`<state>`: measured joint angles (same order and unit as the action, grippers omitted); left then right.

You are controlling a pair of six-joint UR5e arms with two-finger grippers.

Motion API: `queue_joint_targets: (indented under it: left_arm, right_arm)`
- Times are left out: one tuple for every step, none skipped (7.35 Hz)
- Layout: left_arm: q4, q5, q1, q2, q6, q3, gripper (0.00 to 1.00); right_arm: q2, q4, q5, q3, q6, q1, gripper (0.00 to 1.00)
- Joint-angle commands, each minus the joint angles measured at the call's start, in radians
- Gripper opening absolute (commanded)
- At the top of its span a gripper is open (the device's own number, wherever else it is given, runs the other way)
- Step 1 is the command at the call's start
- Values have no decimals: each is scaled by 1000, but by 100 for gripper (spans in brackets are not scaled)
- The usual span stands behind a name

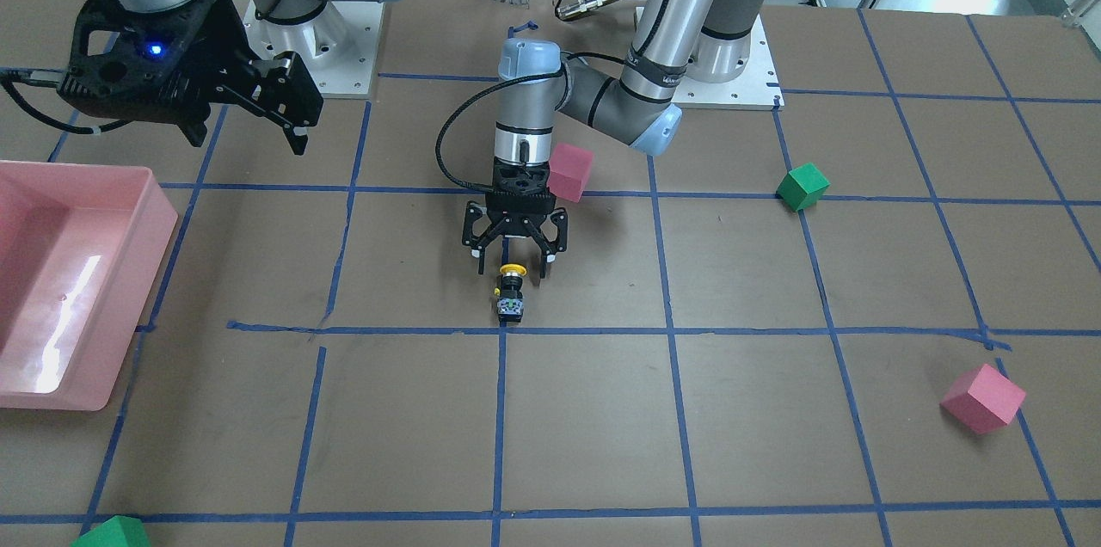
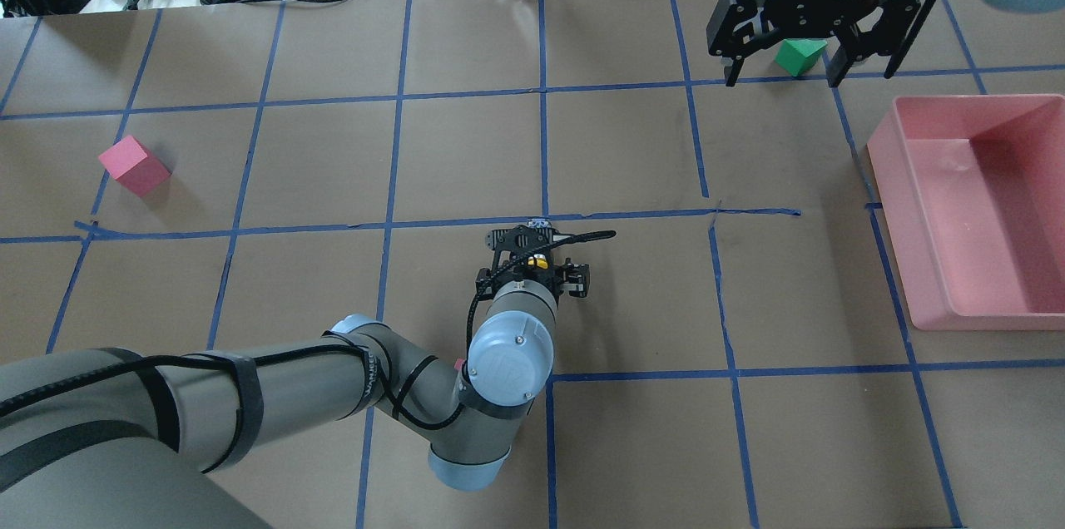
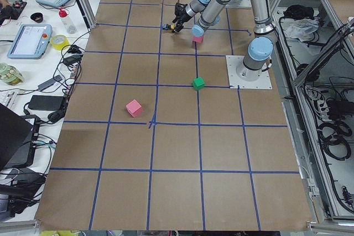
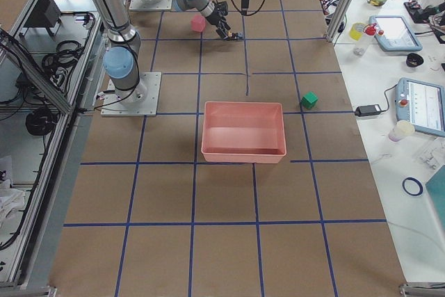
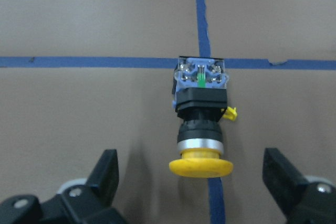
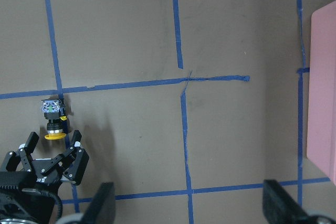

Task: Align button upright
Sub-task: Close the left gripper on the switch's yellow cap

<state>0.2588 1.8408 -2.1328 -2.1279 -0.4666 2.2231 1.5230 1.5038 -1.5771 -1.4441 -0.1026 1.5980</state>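
The button (image 5: pixel 201 116) lies on its side on the brown worktop (image 1: pixel 774 409). Its silvery base block sits at a crossing of the blue tape lines (image 5: pixel 79 62), and its yellow cap points back toward the robot. The left hand (image 1: pixel 513 268) is low over it and spread wide, with nothing in its grasp. Its two fingers (image 5: pixel 107 174) flank the cap, with clear space on either side. The right hand (image 2: pixel 782 81) hangs high at the far side of the worktop, near the pink tray (image 1: pixel 129 212). It too is open and holds nothing.

We judge the grasp not yet made, and the trouble lies ahead. The hand is lined up with the cap and not with the black body behind it. The cap is round with a thin rim, so closing fingers may catch only its edge and squeeze the button out along the tape. Because the body is cylindrical, an off-centre touch by one finger could roll or spin it before the other arrives.

Even if the grip holds, we think the base block could swing down as the button is lifted and twist it in the grip. If it is set down on an edge of the base, it would likely topple back onto its side. A pink cube (image 1: pixel 570 172) sits just behind the left wrist, and a swing of the arm could knock it.
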Motion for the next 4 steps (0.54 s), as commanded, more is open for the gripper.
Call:
queue_joint_targets:
  left_arm:
    - [11,5,-16,-18,16,-10,48]
    - [11,9,-16,-20,35,-7,24]
    - [11,18,-16,-21,37,-3,6]
    - [11,18,-18,-20,42,-3,0]
  right_arm:
    - [5,1,-4,-21,10,-3,100]
    - [5,1,-4,-22,15,-3,100]
    - [5,-1,-6,-24,15,-3,100]
    - [5,1,-9,-30,15,-3,100]
